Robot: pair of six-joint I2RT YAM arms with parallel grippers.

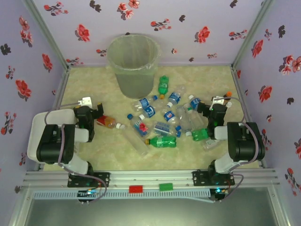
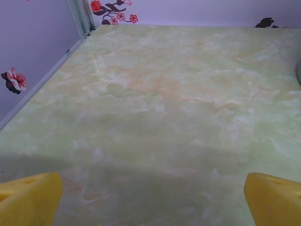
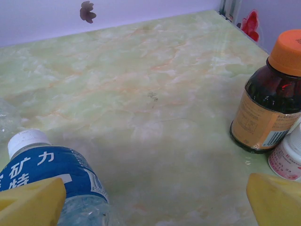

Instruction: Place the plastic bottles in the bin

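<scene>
The bin point(image 1: 133, 63), tall and translucent grey-green, stands at the back of the table. Several plastic bottles lie heaped in the middle, among them a green one by the bin point(image 1: 162, 85), another green one near the front point(image 1: 162, 141) and a red-orange one point(image 1: 107, 122) just right of my left gripper point(image 1: 95, 112). In the left wrist view the left gripper point(image 2: 150, 207) is open over bare table. My right gripper point(image 1: 217, 104) is open too point(image 3: 150, 207), with a blue-labelled, white-capped bottle point(image 3: 44, 165) lying against its left fingertip point(image 3: 30, 205).
A small brown bottle with an orange cap point(image 3: 270, 101) and a small white bottle point(image 3: 288, 159) stand just right of the right gripper. Flowered walls close in the marble table point(image 1: 89, 84) on three sides. Bare table lies left of the bin.
</scene>
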